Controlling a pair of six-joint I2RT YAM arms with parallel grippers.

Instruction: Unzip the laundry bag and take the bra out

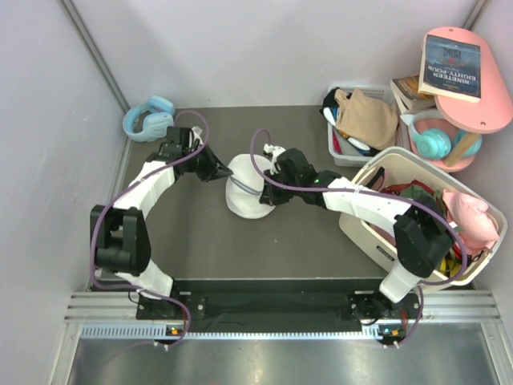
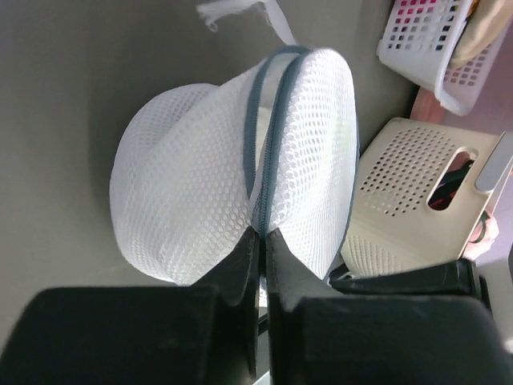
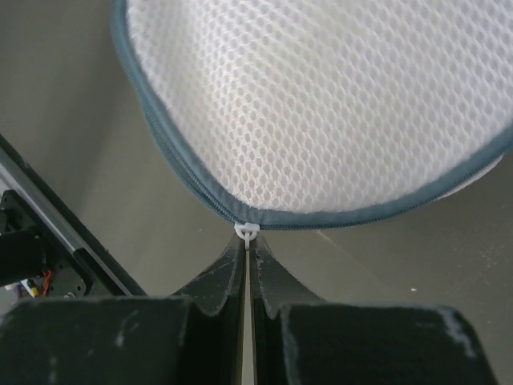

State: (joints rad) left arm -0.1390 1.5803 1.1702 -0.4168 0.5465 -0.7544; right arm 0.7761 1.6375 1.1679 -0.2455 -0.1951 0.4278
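The laundry bag (image 1: 247, 188) is a round white mesh pouch with a grey-blue zip rim, held between both arms at mid-table. My left gripper (image 1: 218, 172) is shut on the bag's rim seam (image 2: 263, 228) at its left side. My right gripper (image 1: 272, 170) is shut on the white zip pull (image 3: 247, 233) at the bag's edge. In the right wrist view the bag (image 3: 321, 104) fills the top, its zip partly open. In the left wrist view the bag (image 2: 200, 184) stands on edge. The bra is hidden.
A big white plastic basket (image 1: 377, 233) of clothes with a pink plush toy (image 1: 469, 216) stands at right. A small grey crate (image 1: 353, 148) with tan cloth (image 1: 367, 116) is behind it. Blue headphones (image 1: 148, 118) lie far left. Books and a pink stand (image 1: 457, 72) are far right.
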